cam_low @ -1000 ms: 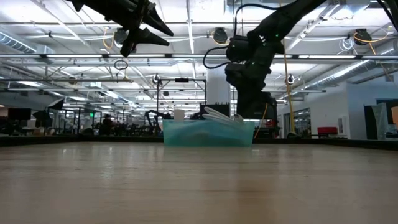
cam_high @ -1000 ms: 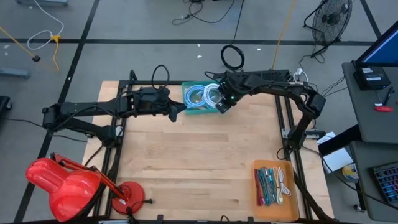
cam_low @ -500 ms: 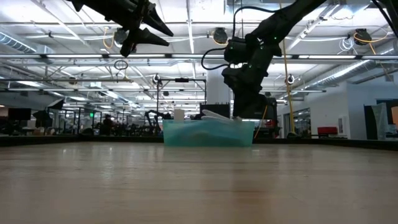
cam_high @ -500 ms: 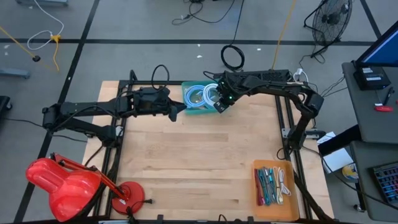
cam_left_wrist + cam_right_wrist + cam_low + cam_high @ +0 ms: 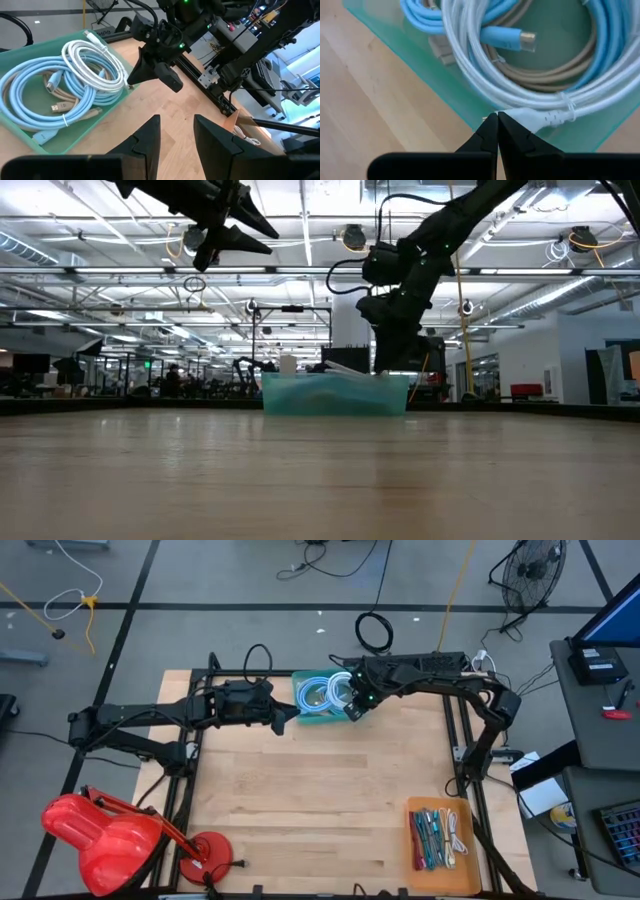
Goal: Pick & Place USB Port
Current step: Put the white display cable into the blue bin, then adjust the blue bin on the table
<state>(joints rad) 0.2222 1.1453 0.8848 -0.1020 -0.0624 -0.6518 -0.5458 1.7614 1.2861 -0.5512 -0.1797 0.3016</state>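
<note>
The right tool [image 5: 497, 131] was closed, its two fingers pinching the white USB cable at its plug. It hung at the edge of the green tray [image 5: 312, 716], at the far side of the worktop [image 5: 310, 800]. Just in front of its tips lay the white USB cable [image 5: 530, 95], coiled inside the tray, with its white plug held in the fingertips. Under and beside that coil were a light blue cable [image 5: 510, 35] and a beige cable [image 5: 540, 80].

The left tool [image 5: 290, 712] waited in the air on the other side of the tray, well above the worktop. Its fingers [image 5: 150, 140] stood partly apart and held nothing.

Near the front right corner of the worktop, far from both tools, stood an orange tray [image 5: 438, 836] with small items.
</note>
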